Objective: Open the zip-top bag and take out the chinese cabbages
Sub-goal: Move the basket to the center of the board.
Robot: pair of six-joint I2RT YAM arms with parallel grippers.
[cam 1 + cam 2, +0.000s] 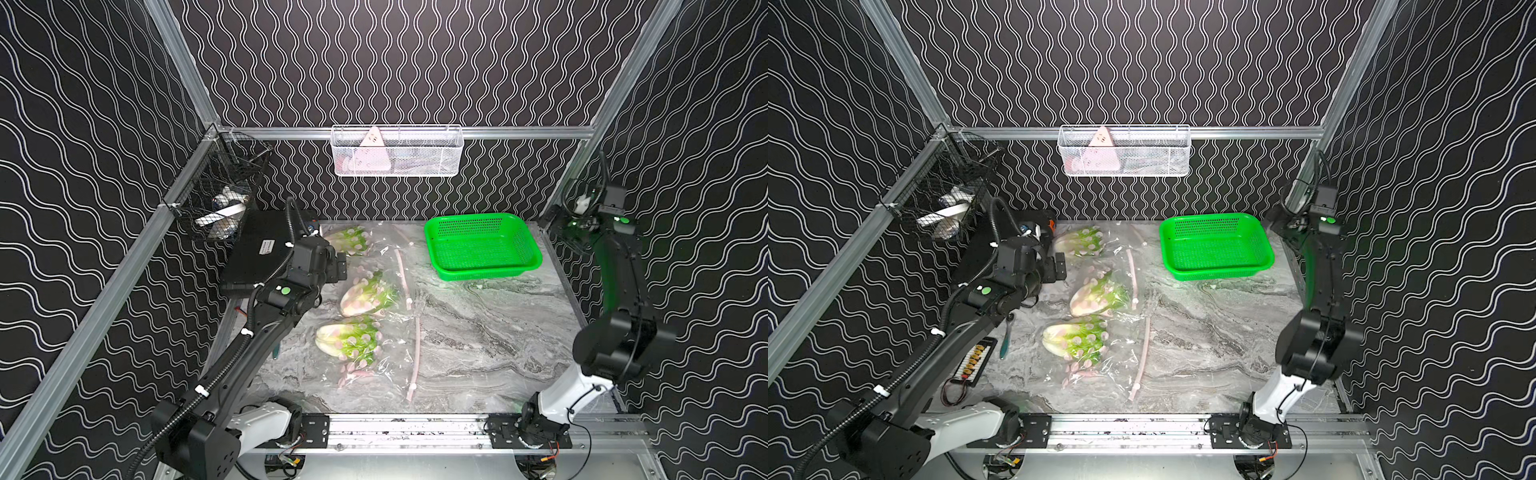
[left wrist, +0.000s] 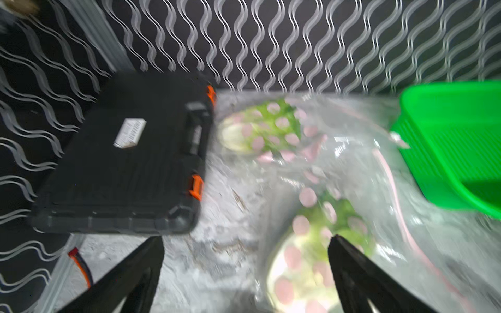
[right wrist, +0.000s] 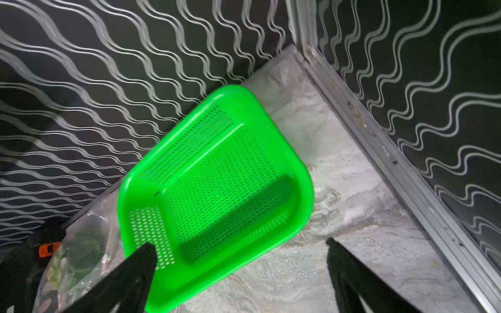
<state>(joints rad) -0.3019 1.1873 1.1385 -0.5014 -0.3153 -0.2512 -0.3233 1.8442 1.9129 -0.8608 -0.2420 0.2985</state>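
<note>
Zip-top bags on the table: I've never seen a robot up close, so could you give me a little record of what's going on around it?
bags: three clear zip-top bags with pink dots, lying on the marble table
contents: three chinese cabbages, one in each bag
zips: pink strips on the side facing the basket; sealed or not, cannot tell
basket: green basket, nothing in it
left tool: open, above the bags, holding nothing
right tool: open, near the basket, holding nothing

Tabletop (image 1: 490,345) is free right of the zip-top bags (image 1: 392,347); green basket (image 1: 482,246) and black case (image 1: 255,253) block the back.
</note>
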